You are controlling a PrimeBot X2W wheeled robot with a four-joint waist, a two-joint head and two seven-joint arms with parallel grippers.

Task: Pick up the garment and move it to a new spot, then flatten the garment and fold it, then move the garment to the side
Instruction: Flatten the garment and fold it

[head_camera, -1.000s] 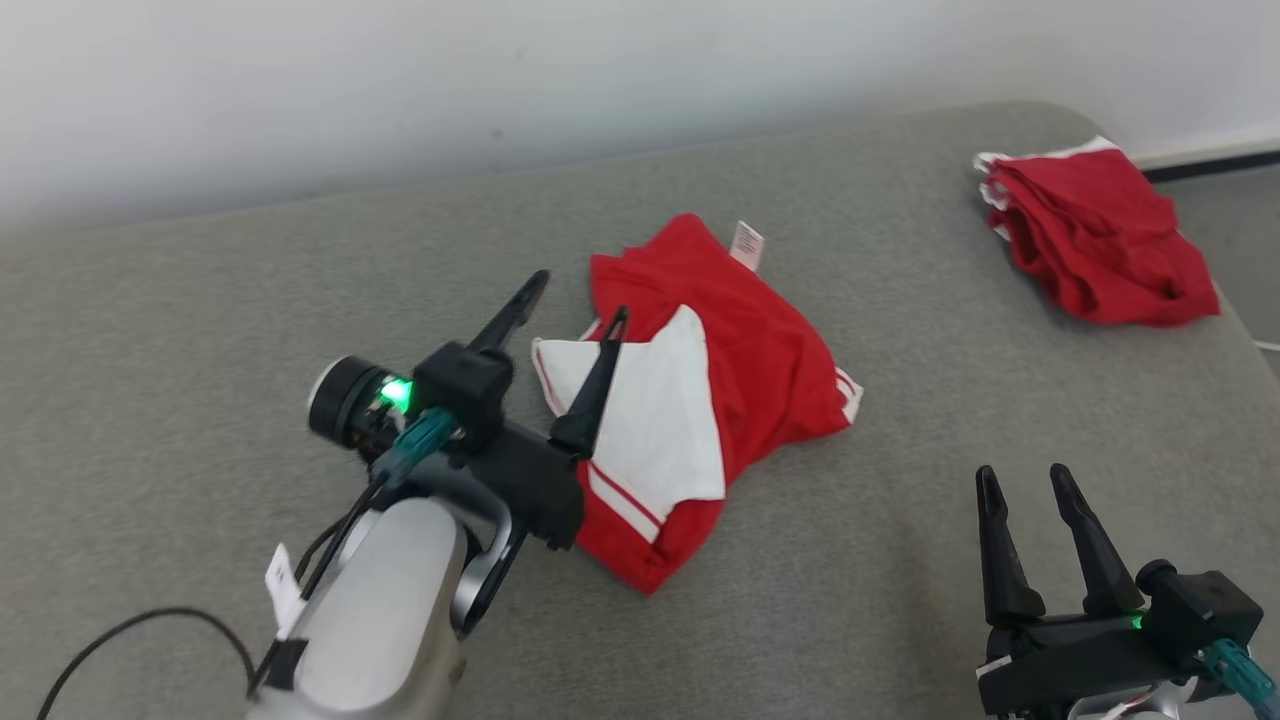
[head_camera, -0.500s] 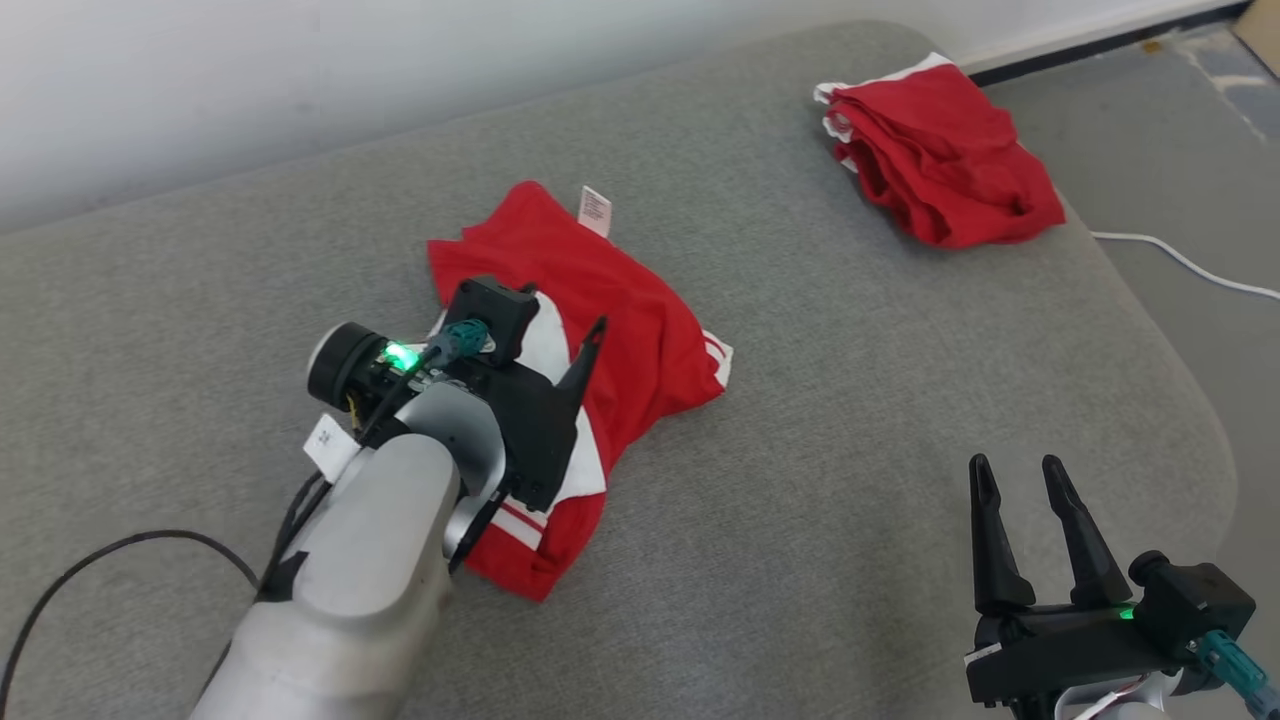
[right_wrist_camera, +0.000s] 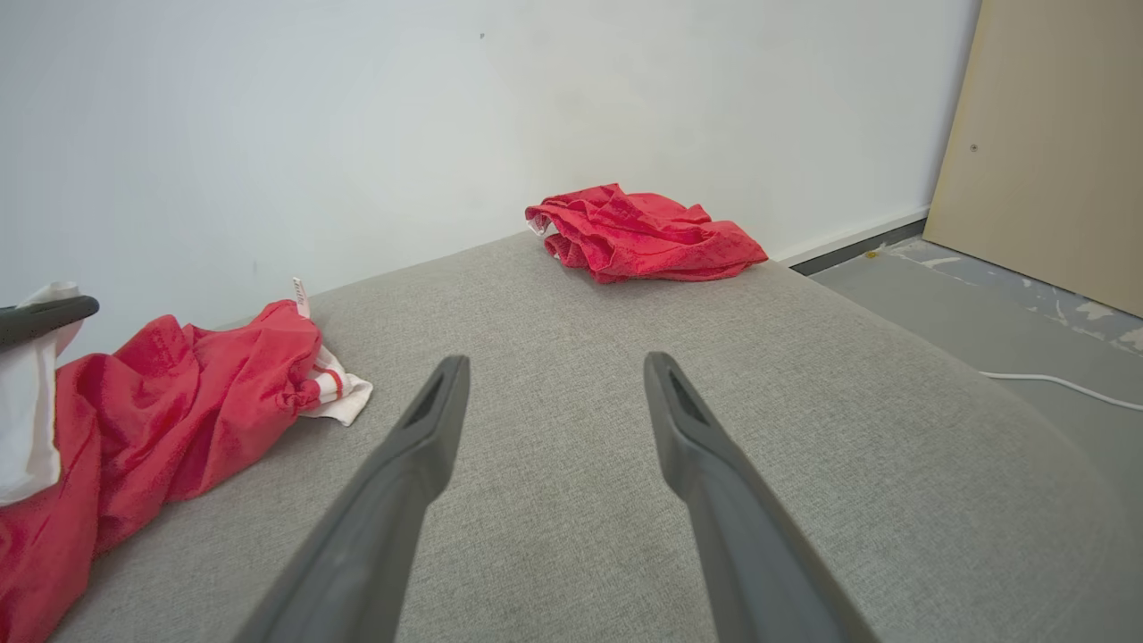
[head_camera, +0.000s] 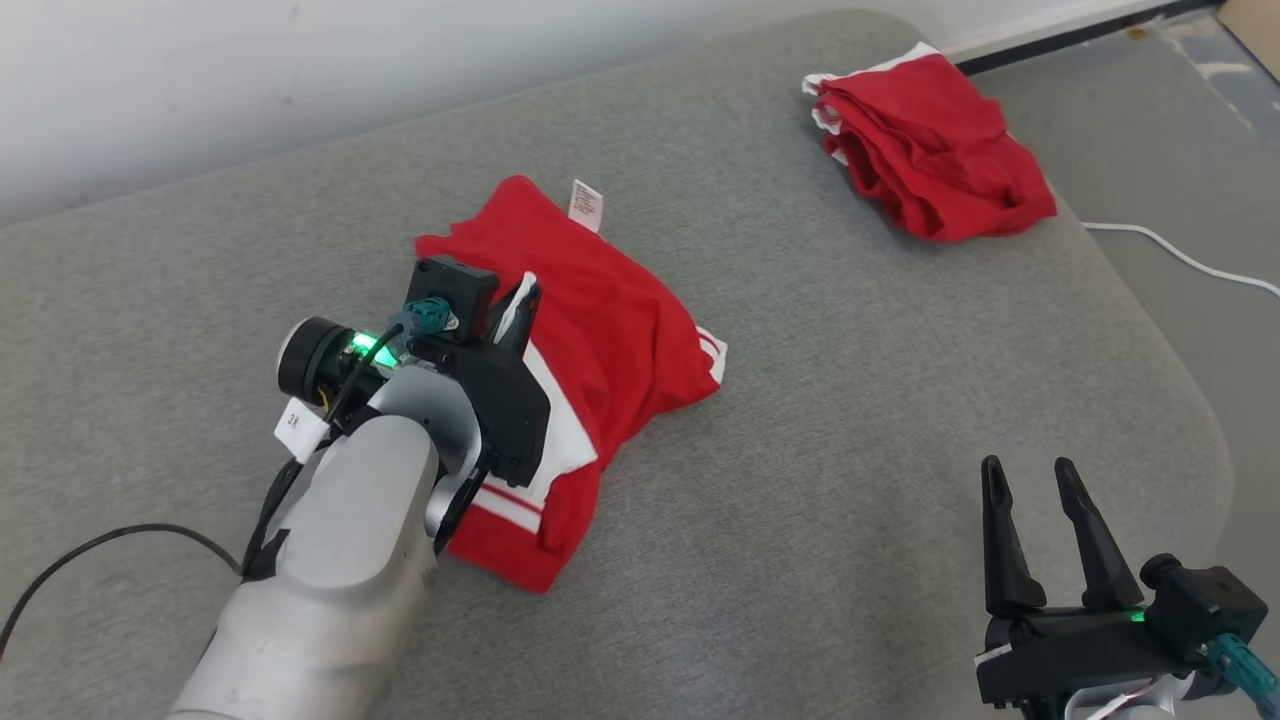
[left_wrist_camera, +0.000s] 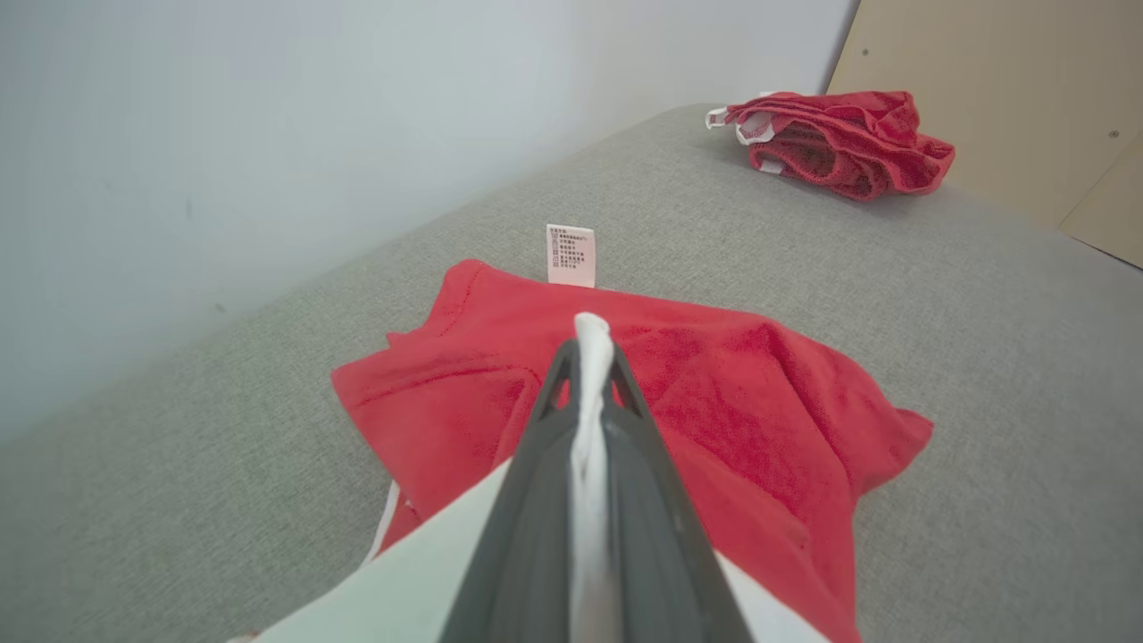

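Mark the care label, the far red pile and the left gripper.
care label (left_wrist_camera: 571, 254), left wrist view, middle of the white tag.
far red pile (head_camera: 935, 165), head view, centre of the bunched cloth.
left gripper (left_wrist_camera: 588, 344), left wrist view, between fingertips shut on the garment (left_wrist_camera: 714, 402).

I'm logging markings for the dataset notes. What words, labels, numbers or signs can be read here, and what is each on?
Care label on the red and white garment: several lines of small print, too small to read.
White tag hanging beside the left forearm: a short dark mark, perhaps two digits, too blurred to read.
No other text can be made out.
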